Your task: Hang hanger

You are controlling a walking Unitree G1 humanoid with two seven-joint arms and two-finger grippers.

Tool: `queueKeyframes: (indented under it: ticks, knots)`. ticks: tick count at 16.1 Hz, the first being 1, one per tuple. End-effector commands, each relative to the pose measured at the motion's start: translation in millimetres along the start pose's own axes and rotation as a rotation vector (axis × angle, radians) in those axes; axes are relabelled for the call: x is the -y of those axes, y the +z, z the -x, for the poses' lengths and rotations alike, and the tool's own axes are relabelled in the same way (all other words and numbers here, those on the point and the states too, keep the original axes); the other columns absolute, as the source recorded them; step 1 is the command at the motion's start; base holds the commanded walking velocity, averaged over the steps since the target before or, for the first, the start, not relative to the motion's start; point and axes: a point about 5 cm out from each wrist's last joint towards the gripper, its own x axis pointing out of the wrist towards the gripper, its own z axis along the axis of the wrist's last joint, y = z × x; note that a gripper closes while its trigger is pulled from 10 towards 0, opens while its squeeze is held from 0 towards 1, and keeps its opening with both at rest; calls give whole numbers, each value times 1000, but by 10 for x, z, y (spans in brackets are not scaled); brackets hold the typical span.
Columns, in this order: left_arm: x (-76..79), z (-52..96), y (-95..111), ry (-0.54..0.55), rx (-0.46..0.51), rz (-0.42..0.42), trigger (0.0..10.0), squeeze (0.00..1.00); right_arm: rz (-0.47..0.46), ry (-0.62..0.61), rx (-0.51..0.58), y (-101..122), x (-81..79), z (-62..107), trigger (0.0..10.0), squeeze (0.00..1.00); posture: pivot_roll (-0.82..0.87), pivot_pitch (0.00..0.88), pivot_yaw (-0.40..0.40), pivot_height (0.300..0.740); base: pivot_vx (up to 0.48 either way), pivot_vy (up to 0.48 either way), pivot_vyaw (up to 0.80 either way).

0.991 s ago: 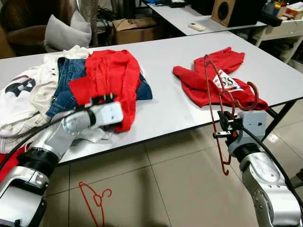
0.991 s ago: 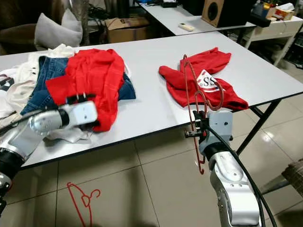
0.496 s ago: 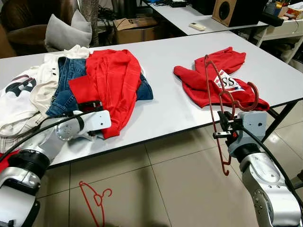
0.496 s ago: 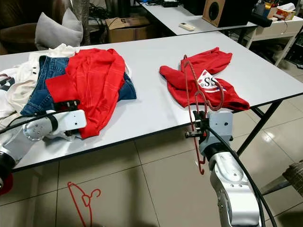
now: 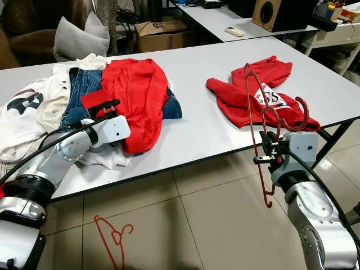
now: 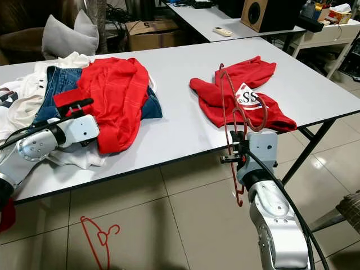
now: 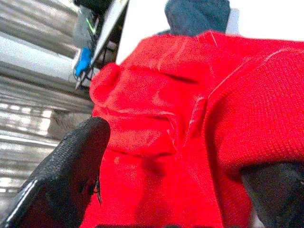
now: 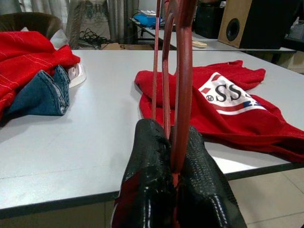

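The right gripper [image 5: 269, 151] is clamped on the red hanger [image 5: 254, 121] off the table's front edge. The left gripper [image 5: 104, 107], fingers apart, reaches the red sweater [image 5: 135, 90]; next it must grasp it.

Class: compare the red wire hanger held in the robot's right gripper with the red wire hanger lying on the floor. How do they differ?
The held red wire hanger stands upright, clamped in the right gripper beside the white table; the floor red wire hanger lies flat on the tiles, untouched. Both are thin and red.
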Motion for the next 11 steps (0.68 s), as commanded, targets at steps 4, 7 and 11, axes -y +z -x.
queueKeyframes:
  ticks: [4, 7, 11]
  knots:
    - [7, 42, 31, -75, 39, 7, 9451, 0, -2, -17, 19, 22, 23, -13, 10000, 0, -127, 0, 32, 740, 0, 0, 0]
    - [44, 73, -45, -125, 1, 49, 0, 0, -8, -17, 30, 32, -2, -45, 10000, 0, -119, 0, 42, 740, 0, 0, 0]
    - [35, 113, -65, -158, -5, 96, 0, 0, -30, -18, 29, 13, -8, -28, 10000, 0, -109, 0, 32, 740, 0, 0, 0]
